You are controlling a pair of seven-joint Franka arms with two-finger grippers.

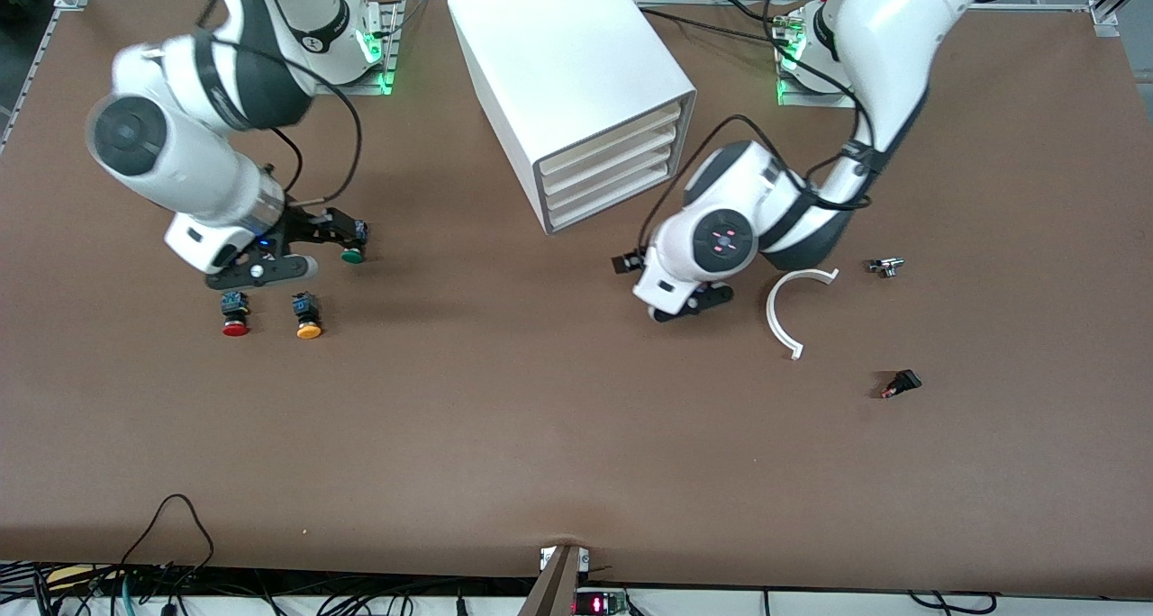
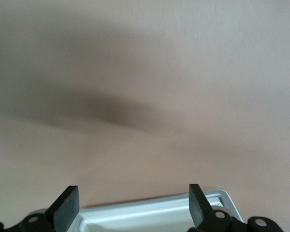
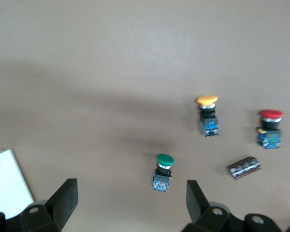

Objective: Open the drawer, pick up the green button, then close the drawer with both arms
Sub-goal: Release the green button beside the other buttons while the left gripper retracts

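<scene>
hovering wide over the green button (image 3: 164, 170), right pincer (image 3: 130, 200); left pincer (image 2: 134, 205) wide, surroundings seemingly blurred.

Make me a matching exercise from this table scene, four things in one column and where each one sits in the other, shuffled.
Things:
1. green button
2. yellow button
3. white curved piece
4. cabinet

Places:
A. beside the red button
B. mid-table, between the arm bases
C. under the open right hand
D. beside the left hand, toward the left arm's end

Pairs: 1-C, 2-A, 3-D, 4-B
</scene>
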